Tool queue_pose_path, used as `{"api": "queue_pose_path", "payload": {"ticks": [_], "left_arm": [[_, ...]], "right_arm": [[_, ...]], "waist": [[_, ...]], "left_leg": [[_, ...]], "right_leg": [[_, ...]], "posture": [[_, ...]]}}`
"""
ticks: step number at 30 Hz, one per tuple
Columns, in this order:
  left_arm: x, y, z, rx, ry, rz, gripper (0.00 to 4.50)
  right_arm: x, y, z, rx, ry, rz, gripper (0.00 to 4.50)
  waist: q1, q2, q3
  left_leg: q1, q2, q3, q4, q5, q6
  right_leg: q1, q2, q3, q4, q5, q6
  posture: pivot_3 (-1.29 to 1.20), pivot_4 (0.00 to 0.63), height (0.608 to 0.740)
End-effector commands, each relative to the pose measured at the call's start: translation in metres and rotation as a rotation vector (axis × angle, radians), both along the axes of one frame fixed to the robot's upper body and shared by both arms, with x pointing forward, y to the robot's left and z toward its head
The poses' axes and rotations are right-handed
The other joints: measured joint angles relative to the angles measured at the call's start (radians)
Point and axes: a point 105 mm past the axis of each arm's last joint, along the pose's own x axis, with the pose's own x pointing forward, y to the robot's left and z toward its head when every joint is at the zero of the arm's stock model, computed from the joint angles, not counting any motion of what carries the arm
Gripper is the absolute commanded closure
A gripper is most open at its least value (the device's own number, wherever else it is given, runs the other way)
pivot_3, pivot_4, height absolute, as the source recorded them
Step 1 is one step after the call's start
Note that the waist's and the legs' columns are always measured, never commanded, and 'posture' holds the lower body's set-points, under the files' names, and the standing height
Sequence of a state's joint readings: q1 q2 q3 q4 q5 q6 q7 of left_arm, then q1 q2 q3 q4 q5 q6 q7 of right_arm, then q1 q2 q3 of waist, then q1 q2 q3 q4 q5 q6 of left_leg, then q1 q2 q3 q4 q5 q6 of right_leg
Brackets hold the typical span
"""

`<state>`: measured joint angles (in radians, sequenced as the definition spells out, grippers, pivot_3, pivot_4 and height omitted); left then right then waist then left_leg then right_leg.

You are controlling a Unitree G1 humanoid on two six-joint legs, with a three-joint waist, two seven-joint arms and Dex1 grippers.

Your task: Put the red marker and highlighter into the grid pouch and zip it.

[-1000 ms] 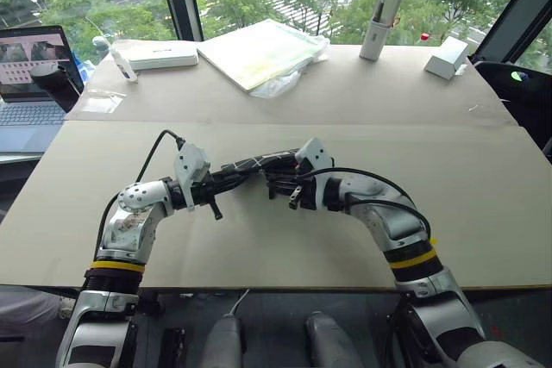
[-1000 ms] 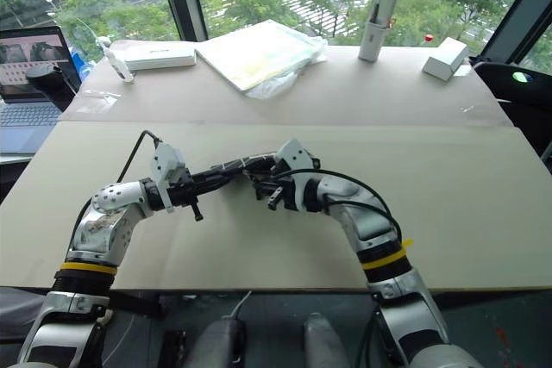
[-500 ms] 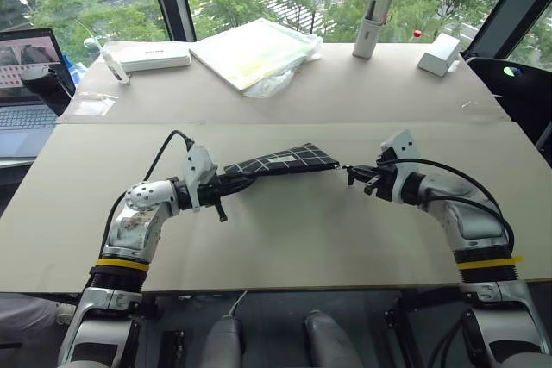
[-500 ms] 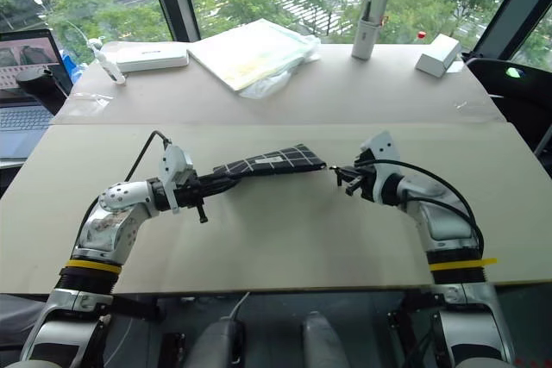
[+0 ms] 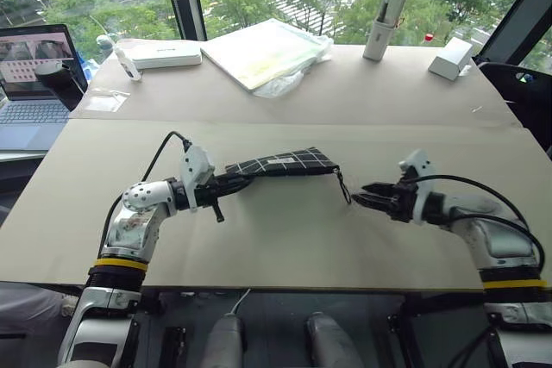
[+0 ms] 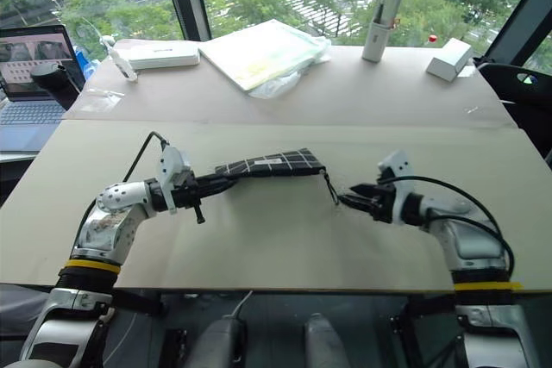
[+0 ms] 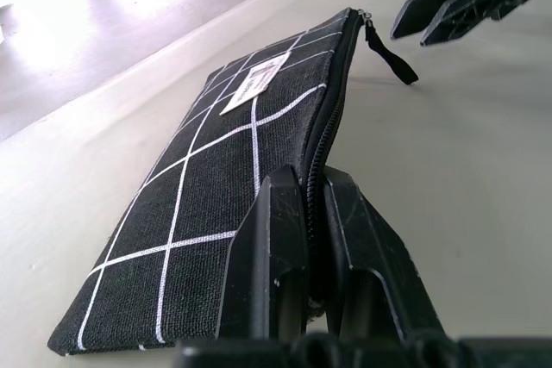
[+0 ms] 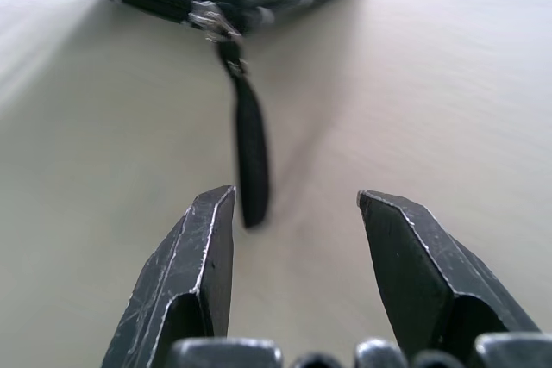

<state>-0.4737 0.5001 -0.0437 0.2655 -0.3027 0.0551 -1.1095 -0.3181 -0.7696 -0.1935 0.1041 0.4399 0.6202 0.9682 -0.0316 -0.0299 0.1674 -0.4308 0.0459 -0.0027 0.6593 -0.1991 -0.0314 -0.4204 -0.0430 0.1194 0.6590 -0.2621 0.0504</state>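
- Currently the left fingers (image 7: 310, 239) pinch one end of the grid pouch (image 5: 280, 163), zipped shut.
- Right fingers (image 8: 211, 256) gape empty just beside its pull cord (image 8: 250, 157).

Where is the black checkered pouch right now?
In the head views, the grid pouch is mid-table, its left end pinched by the left gripper, while the open right gripper sits just beyond its dangling zipper cord.
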Motion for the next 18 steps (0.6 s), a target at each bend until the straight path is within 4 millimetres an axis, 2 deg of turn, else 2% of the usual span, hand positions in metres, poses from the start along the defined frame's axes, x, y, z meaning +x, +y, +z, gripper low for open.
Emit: {"api": "queue_pose_path", "payload": {"ticks": [1, 3, 6, 13, 18], "left_arm": [[0.002, -0.002, 0.003, 0.008, -0.055, -0.041, 4.50], [0.003, -0.005, -0.001, 0.024, -0.069, -0.075, 4.50], [0.005, -0.015, -0.006, 0.044, -0.102, -0.119, 4.50], [0.009, -0.042, -0.006, 0.019, -0.203, -0.249, 4.50], [0.016, -0.045, -0.018, 0.105, -0.203, -0.267, 4.50]], "right_arm": [[-0.027, -0.024, 0.023, -0.025, -0.108, 0.008, 1.95], [-0.043, -0.026, 0.022, -0.035, -0.113, 0.018, 1.95], [-0.055, -0.023, 0.015, -0.027, -0.105, 0.017, 1.95], [-0.059, -0.005, 0.006, 0.038, -0.128, -0.001, 1.95], [-0.060, -0.006, 0.001, 0.023, -0.124, -0.015, 1.95]], "waist": [[0.005, 0.000, 0.000], [0.003, 0.000, 0.000], [0.004, 0.000, 0.000], [0.004, 0.000, 0.000], [0.005, 0.000, 0.000]], "left_leg": [[0.000, 0.000, 0.000, 0.000, 0.000, 0.000], [0.000, 0.000, 0.000, 0.000, 0.000, 0.000], [0.001, 0.000, 0.000, 0.000, 0.000, 0.000], [0.001, -0.001, 0.000, 0.001, 0.000, 0.000], [0.001, -0.001, 0.000, 0.001, 0.000, 0.000]], "right_leg": [[0.000, 0.000, 0.000, 0.000, 0.000, 0.000], [0.001, 0.000, 0.000, 0.000, 0.000, 0.000], [0.002, 0.000, 0.001, 0.000, 0.000, 0.001], [0.002, 0.000, 0.001, 0.000, 0.000, 0.001], [0.002, 0.000, 0.001, 0.000, 0.000, 0.001]], "posture": [[0.00, 0.150, 0.731], [0.00, 0.150, 0.731], [0.00, 0.150, 0.731], [0.00, 0.150, 0.731], [0.00, 0.150, 0.731]]}}
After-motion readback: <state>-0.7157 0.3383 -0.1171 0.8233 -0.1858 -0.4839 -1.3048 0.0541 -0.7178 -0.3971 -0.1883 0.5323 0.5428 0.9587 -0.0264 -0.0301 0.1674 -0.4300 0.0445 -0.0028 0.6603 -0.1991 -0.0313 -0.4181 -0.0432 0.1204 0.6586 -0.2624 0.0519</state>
